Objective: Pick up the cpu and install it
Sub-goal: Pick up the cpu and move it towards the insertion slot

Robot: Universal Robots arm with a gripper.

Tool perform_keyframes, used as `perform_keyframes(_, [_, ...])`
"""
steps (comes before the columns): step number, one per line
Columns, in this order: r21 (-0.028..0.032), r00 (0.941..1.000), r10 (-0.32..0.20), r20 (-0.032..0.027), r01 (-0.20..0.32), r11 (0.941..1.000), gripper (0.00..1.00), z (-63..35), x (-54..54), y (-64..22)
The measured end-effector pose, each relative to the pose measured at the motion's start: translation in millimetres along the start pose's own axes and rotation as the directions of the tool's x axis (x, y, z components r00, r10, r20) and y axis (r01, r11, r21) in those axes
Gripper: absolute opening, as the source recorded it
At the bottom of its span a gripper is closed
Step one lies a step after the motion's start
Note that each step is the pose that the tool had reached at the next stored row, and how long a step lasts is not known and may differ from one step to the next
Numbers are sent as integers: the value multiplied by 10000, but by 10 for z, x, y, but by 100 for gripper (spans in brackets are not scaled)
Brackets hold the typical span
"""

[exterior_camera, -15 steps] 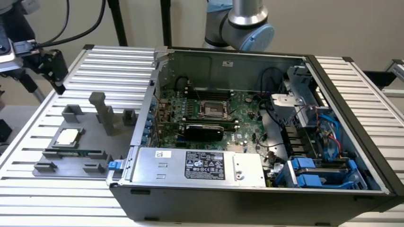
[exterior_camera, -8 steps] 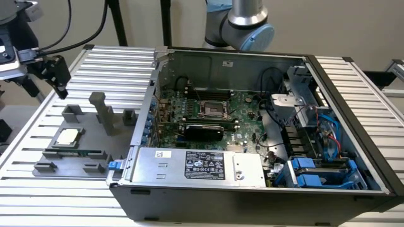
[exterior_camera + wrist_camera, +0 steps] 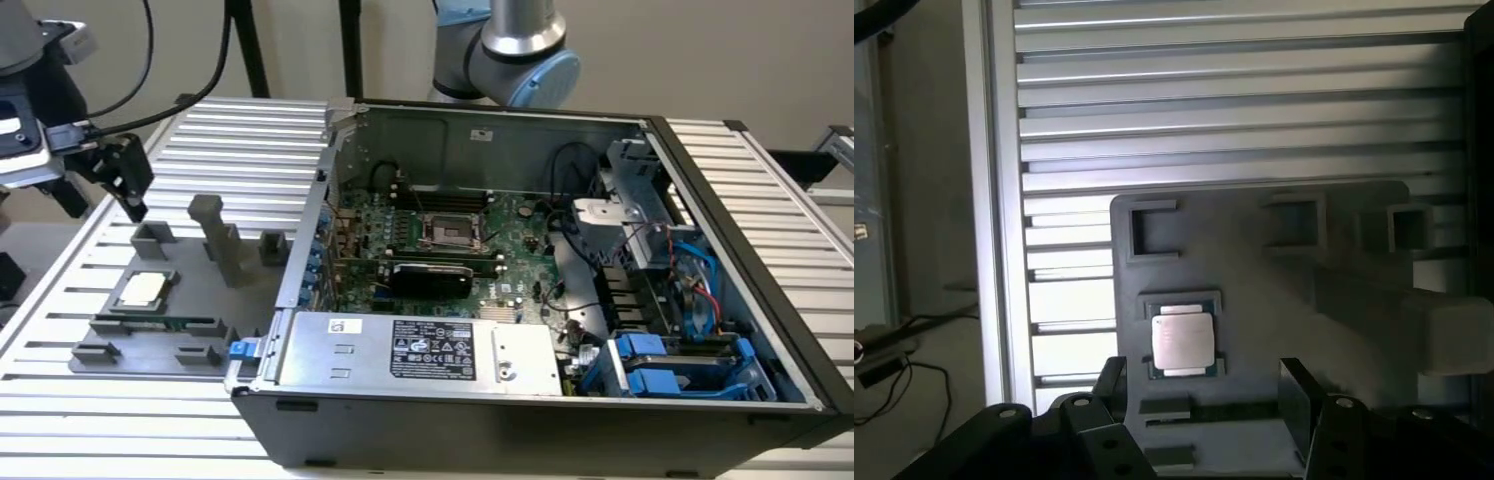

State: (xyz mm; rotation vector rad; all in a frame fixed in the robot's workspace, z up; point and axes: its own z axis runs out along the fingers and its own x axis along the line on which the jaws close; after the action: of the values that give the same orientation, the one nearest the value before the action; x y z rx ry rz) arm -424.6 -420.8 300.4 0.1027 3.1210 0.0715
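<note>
The hand [image 3: 1204,388] hangs wide open and empty above the square, silvery metal-topped cpu [image 3: 1183,341], which sits in a matte grey tray [image 3: 1254,300].

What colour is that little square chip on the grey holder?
The cpu is silvery-grey with a thin greenish rim; wrist view shows it best.

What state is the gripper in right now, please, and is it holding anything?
Gripper: open, holding nothing, poised over the cpu, which lies in its grey holder.
</note>
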Motion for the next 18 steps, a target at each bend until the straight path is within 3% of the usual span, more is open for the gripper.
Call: perform_keyframes(18, [-1, 10000, -59, -2, 59, 10000, 71, 322, -2, -124])
